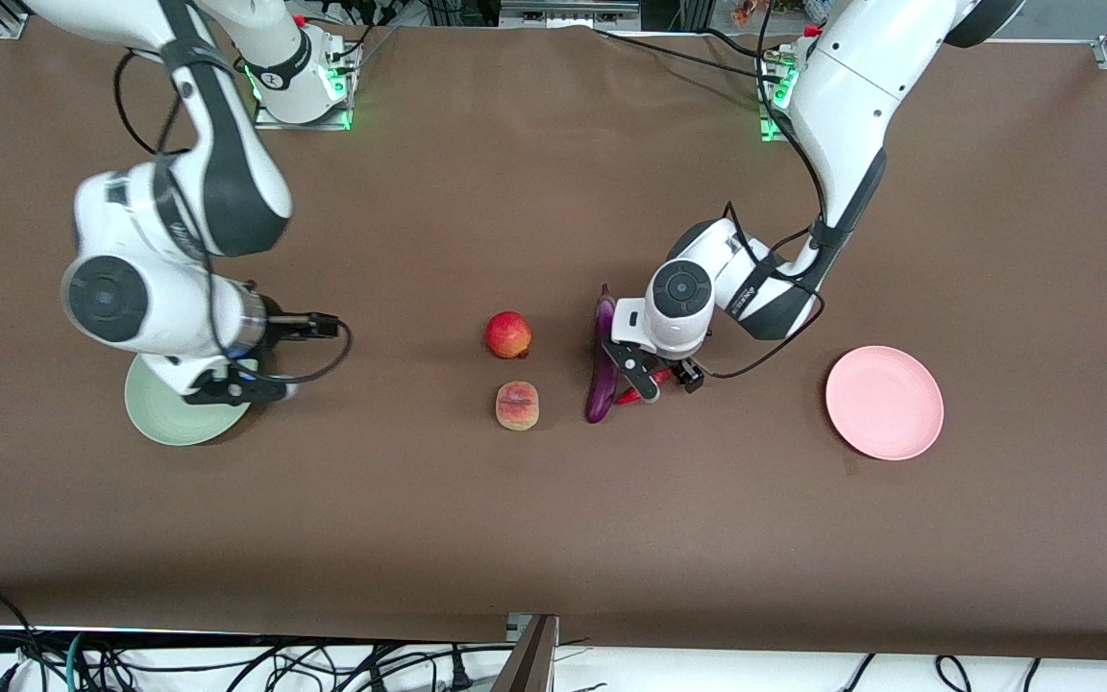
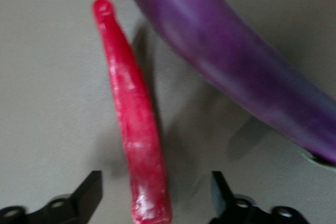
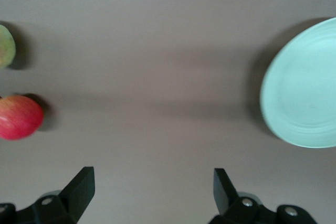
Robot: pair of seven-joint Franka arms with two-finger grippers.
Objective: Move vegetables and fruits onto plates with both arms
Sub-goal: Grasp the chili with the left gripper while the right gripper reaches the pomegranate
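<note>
The purple eggplant [image 1: 601, 370] lies mid-table with the red chili pepper [image 1: 627, 396] beside it, toward the left arm's end. My left gripper [image 1: 664, 377] is low over the chili and open. In the left wrist view the chili [image 2: 134, 114] runs between the open fingers [image 2: 89, 195], untouched, with the eggplant [image 2: 236, 61] alongside. The apple [image 1: 508, 334] and the peach [image 1: 517, 405] lie beside the eggplant. My right gripper [image 1: 222, 387] is open and empty over bare table beside the pale green plate [image 1: 161, 418]. The pink plate [image 1: 884, 402] is bare.
In the right wrist view the gripper [image 3: 152, 190] hangs over bare brown table, with the green plate [image 3: 307, 87] to one side and the apple [image 3: 18, 116] and peach [image 3: 5, 45] to the other. Cables lie along the table's front edge.
</note>
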